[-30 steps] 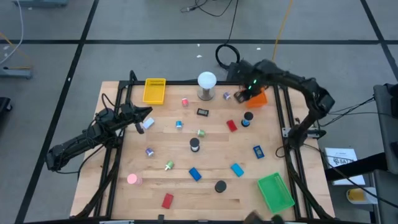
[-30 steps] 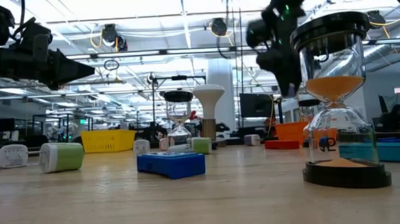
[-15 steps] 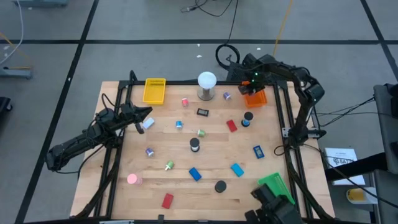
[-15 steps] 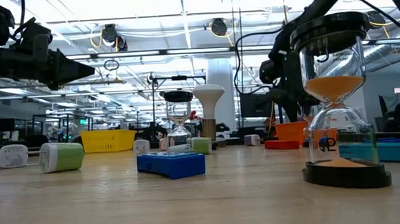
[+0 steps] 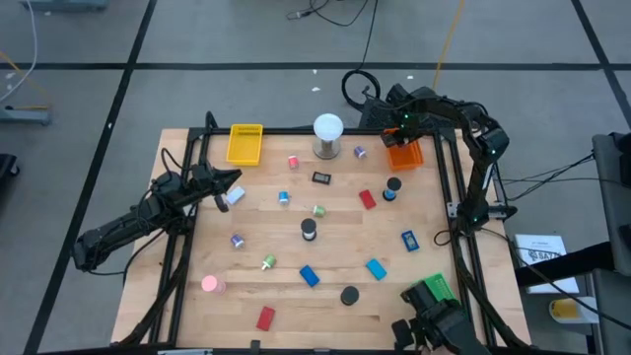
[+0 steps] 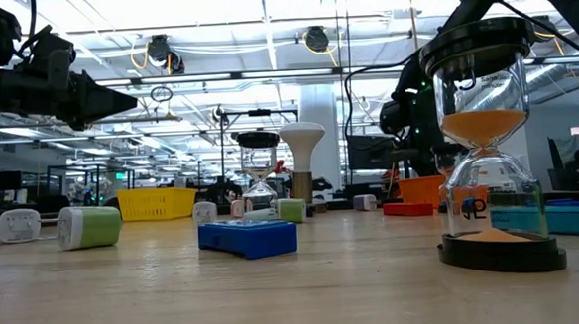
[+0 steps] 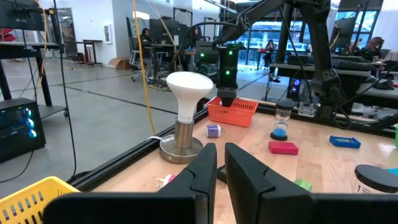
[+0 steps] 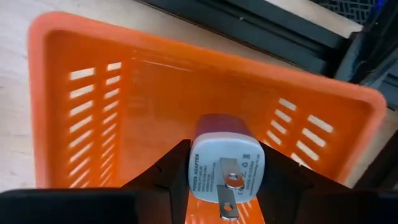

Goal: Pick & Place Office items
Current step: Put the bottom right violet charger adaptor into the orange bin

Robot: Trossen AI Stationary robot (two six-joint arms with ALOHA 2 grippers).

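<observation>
Left gripper [image 5: 233, 184] waits raised over the table's left edge, fingers [image 7: 205, 171] drawn nearly together and holding nothing. Loose office items, among them a blue block [image 5: 309, 277] and a red block [image 5: 367, 199], lie scattered across the wooden table [image 5: 296, 306]. At the far right corner, the right gripper [image 8: 227, 186] hangs directly above the orange tray [image 8: 155, 99], its fingers clamped on a small white charger plug [image 8: 226, 167], prongs facing the camera. Judged step: depositing the plug. To do it well, keep the plug centred over the tray floor, clear of the slotted walls, lower it close, then part the fingers without swinging sideways.
</observation>
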